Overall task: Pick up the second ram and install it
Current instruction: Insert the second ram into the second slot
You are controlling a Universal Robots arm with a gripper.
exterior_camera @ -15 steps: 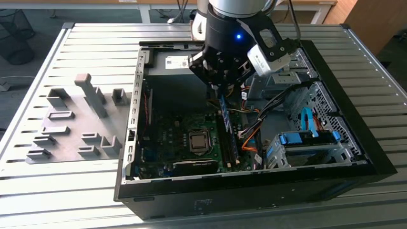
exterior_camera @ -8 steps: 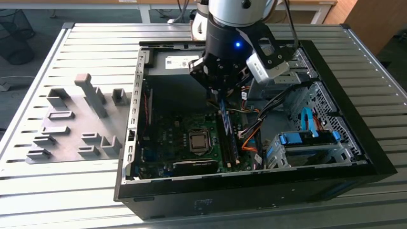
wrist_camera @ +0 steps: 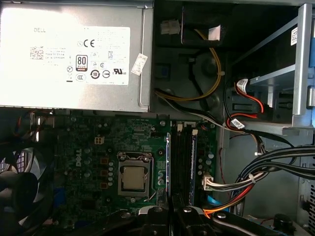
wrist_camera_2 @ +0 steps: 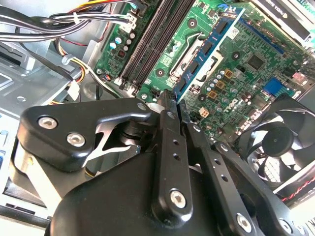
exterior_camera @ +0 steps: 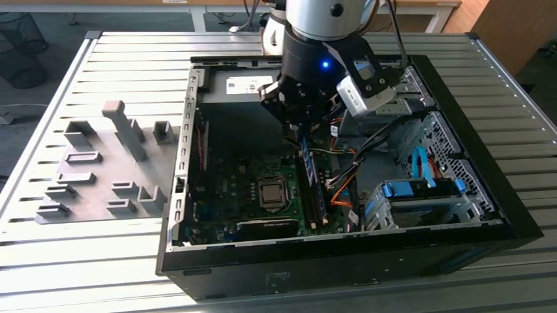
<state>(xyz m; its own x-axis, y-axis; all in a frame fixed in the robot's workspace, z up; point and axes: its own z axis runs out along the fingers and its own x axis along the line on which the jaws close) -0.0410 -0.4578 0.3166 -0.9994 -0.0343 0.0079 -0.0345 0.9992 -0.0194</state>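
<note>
The surface (exterior_camera: 104, 261) is ribbed pale grey metal with a dull sheen. On it stand matt grey plastic fixture blocks (exterior_camera: 104, 169). The computer case (exterior_camera: 348, 267) has a smooth black outer shell, slightly glossy, and inner walls of bare, perforated sheet metal. The power supply (wrist_camera: 74, 54) is brushed silver metal carrying a white paper label. The motherboard (wrist_camera: 98, 162) is a glossy green circuit board, with a shiny metal processor socket (wrist_camera: 133, 177). The second ram (wrist_camera_2: 209, 44) shows a blue board with black chips. The pincer (wrist_camera_2: 172, 105) is matt black metal with bright steel screws. The cables (wrist_camera: 275, 169) have smooth plastic sheaths.
</note>
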